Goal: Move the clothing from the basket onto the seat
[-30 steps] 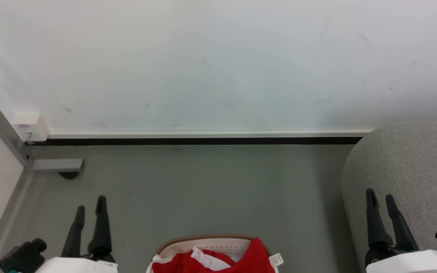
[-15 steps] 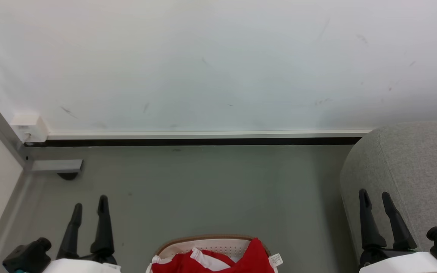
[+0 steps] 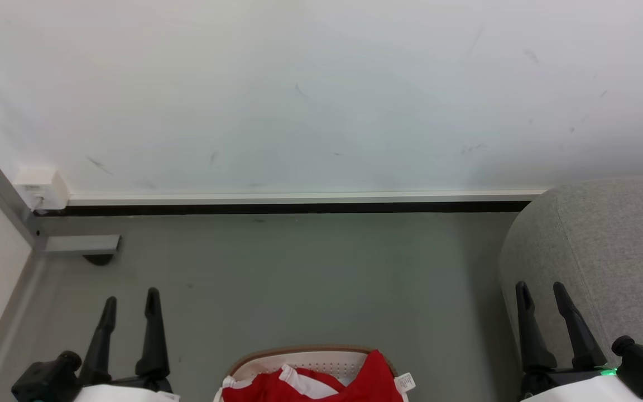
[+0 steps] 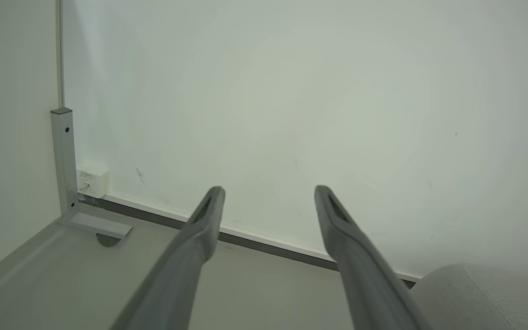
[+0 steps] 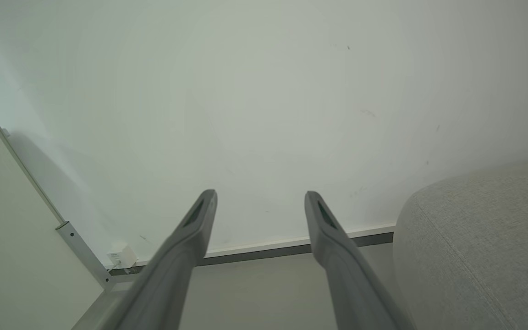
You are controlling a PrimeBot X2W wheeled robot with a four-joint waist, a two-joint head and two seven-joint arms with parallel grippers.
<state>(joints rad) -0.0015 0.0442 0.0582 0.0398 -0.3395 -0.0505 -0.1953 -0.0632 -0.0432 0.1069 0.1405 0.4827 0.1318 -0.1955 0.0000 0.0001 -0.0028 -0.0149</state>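
red clothing (image 3: 310, 388) in the basket (image 3: 305, 353) lies four o'clock from my left gripper (image 3: 130, 301), eight from my right gripper (image 3: 540, 293); both spread, empty.

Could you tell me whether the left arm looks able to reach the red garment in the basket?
Probably yes. The left end effector is open and holds nothing, the red garment lies on top in the basket, and the stretch between them is plain floor. It would need to swing inward.
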